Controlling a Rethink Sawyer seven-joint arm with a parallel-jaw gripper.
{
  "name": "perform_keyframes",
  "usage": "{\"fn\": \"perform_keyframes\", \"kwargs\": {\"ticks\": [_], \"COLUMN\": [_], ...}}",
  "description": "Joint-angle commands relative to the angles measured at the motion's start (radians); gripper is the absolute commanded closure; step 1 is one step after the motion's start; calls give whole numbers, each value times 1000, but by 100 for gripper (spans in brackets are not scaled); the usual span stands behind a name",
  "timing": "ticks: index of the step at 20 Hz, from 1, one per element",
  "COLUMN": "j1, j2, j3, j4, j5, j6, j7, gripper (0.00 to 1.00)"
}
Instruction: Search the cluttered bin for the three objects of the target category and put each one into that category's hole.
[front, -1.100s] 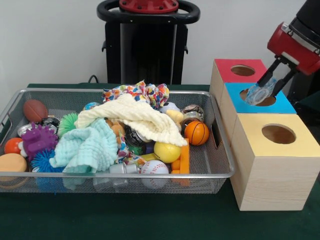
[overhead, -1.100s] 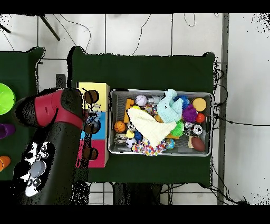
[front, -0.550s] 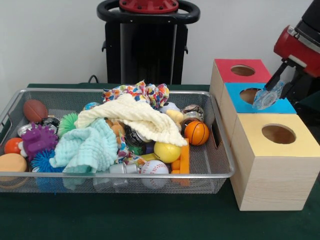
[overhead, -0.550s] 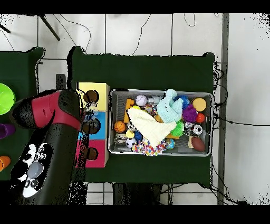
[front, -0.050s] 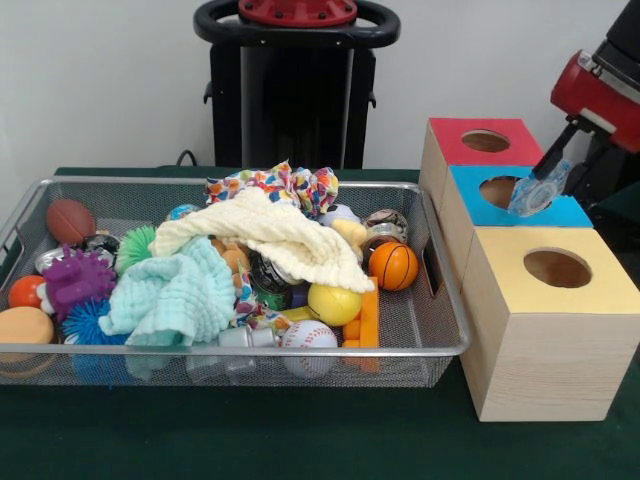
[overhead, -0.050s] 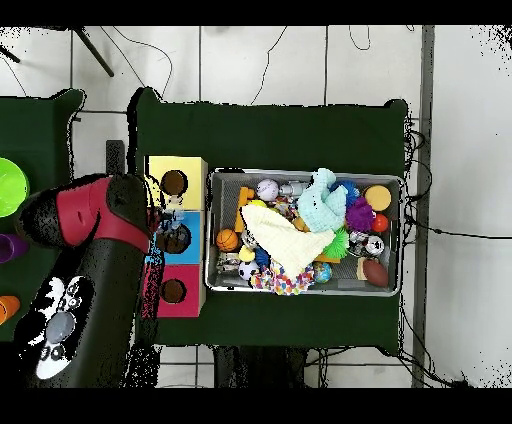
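Jaws pinched on a small clear plastic piece (front, -0.050s: 531, 195), held at its top edge; it hangs partly over the right side of the blue box's hole (front, -0.050s: 503, 190), not dropped yet. Gripper (front, -0.050s: 553, 172) comes in from the upper right in the front view.

Handling, my read: the piece looks light, thin-walled, glossy, so likely slippery and a bit springy. An edge pinch is fine for carrying, but it could swing or catch on the hole rim at release. Needs centring over the hole first.

Near to far:
- Yellow box (front, -0.050s: 545, 320) nearest, wood sides, round hole on top.
- Wire mesh bin (front, -0.050s: 250, 352) to its left, packed. Near wall: baseball (front, -0.050s: 308, 335), hard-looking, seamed; orange block (front, -0.050s: 366, 322), stiff, square-edged.
- Mid bin: yellow ball (front, -0.050s: 334, 304), smooth; basketball (front, -0.050s: 394, 266), pebbled; mint cloth (front, -0.050s: 170, 296) and cream cloth (front, -0.050s: 275, 235), soft and limp, covering whatever is under them. Purple spiky toy (front, -0.050s: 73, 279) on the left, rubbery.
- Far bin: football (front, -0.050s: 70, 220) in the left corner, patterned fabric (front, -0.050s: 285, 185) bunched at the far wall.
- Red box (front, -0.050s: 475, 145) farthest, hole empty.

Cloths will drag neighbours if grabbed; round balls will roll out of a shallow pinch.
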Motion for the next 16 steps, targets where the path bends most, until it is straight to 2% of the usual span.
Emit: {"fn": "perform_keyframes", "kwargs": {"ticks": [1,16], "j1": [-18,-9], "j2": [32,32], "j3": [34,29], "j4": [124,166], "j5": [39,64], "j6": [-34,-87], "j7": [262,263], "gripper": [100,100]}}
